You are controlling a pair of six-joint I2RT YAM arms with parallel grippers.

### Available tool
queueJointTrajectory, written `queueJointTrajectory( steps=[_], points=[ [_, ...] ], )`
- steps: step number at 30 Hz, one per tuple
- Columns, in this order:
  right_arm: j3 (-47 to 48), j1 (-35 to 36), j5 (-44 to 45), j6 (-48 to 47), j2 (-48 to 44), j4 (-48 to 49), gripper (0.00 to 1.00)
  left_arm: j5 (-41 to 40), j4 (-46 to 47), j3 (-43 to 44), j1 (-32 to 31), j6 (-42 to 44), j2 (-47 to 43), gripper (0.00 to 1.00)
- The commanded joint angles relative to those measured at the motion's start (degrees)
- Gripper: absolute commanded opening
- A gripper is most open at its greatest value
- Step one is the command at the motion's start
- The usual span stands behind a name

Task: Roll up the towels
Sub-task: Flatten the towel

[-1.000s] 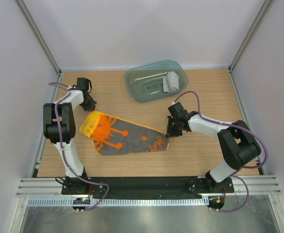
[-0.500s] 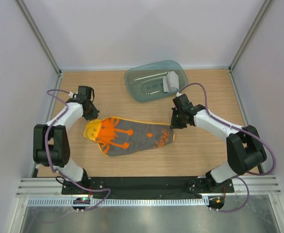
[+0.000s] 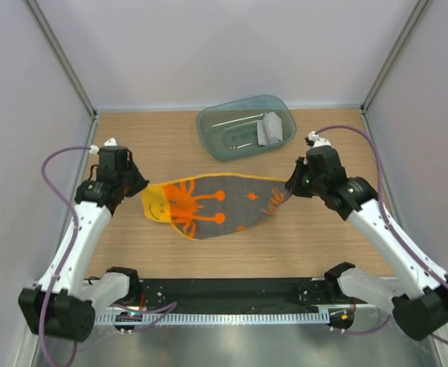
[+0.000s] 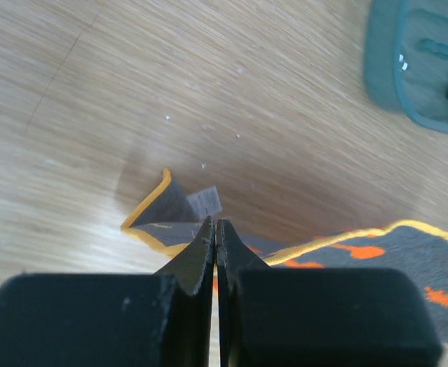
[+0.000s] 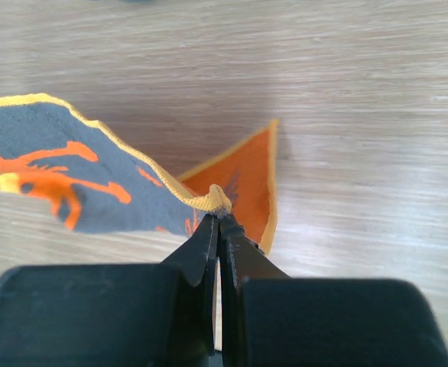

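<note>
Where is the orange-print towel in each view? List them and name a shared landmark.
Top external: orange-print towel mid-table, stretched between left gripper and right gripper.
Left wrist: bottom centre to right, pinched in the jaws.
Right wrist: left and centre, corner pinched.
Shared landmark: wooden table.

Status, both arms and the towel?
Left gripper shut on orange towel corner; right gripper shut on opposite corner. Towel spread, unrolled. Grey towel in teal tray.

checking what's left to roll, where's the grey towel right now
In the top view, the grey towel sits at the right end of the teal tray, on the far side of the table, beyond the orange-print towel.
</note>
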Motion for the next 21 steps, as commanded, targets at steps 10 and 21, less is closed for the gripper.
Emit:
queueJointTrajectory(
  steps=[10, 21],
  points=[
    [6.2, 0.0, 9.6, 5.0, -27.6, -20.7, 0.01, 3.4, -22.7, 1.5, -0.6, 3.6, -24.6, 0.0],
    [7.9, 0.0, 16.7, 8.3, -18.6, -24.5, 0.01, 9.5, -24.6, 2.7, -0.6, 3.7, -19.7, 0.0]
  ],
)
